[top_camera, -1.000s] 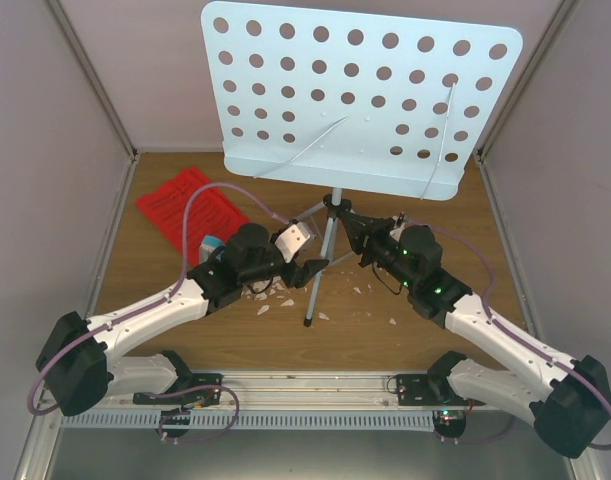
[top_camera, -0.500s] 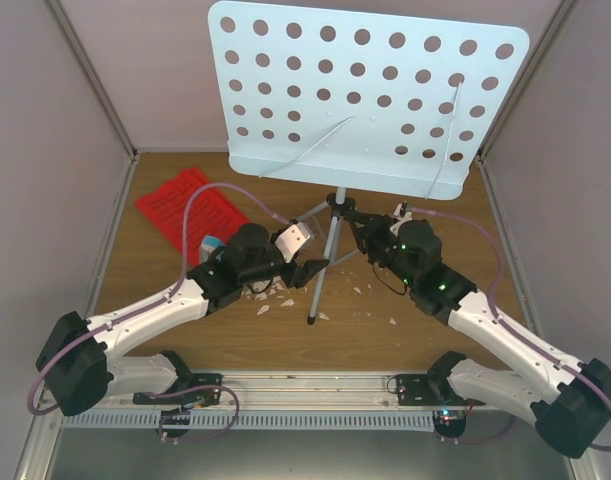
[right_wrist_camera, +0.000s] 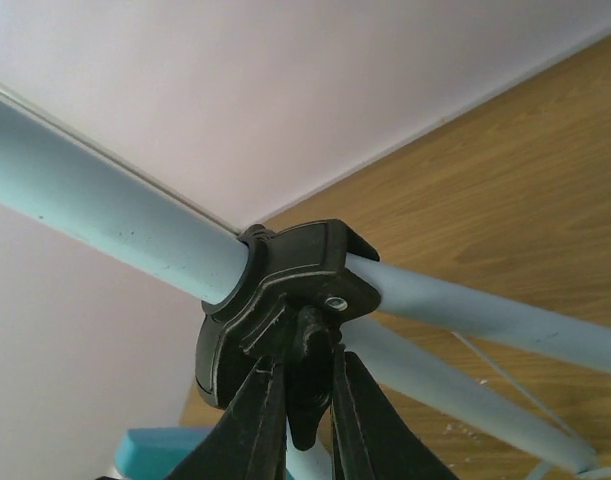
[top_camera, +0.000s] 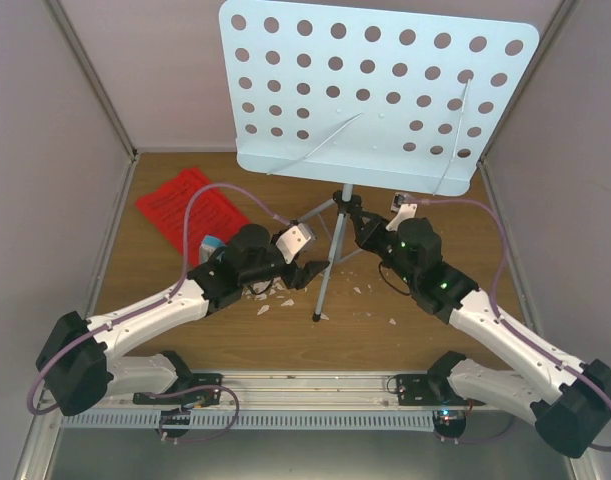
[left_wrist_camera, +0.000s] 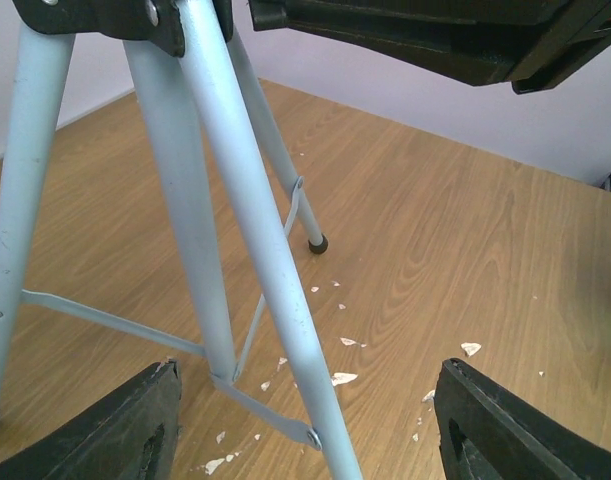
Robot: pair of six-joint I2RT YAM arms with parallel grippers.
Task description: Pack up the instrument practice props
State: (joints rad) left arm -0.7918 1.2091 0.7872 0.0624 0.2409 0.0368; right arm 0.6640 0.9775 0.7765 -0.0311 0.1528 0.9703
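Even, bright light; soft shadows; sharp overhead, near wrist-view parts blurred

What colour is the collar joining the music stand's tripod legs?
Black plastic collar on pale-blue metal legs; clearest in right wrist view.

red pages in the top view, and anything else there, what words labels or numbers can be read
No text can be read.
red sheet-music pages: dark print, too small and blurred to read.
small blue box: no lettering can be made out.
music stand: no label or number in any view.
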